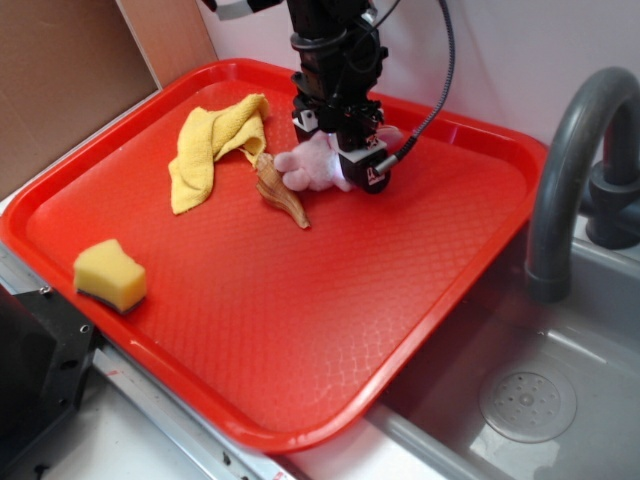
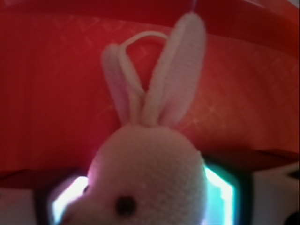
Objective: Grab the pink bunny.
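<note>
Tray [image 1: 300,340] first, red and wide, with the arm reaching down near its far edge. Left of the fingers [image 1: 345,150] lie a yellow cloth [image 1: 205,150] and shell [image 1: 280,190]. Bunny [image 2: 150,178] sits between the fingers, head filling the wrist view; they have not squeezed it yet. Closing and lifting look left to do.
</note>
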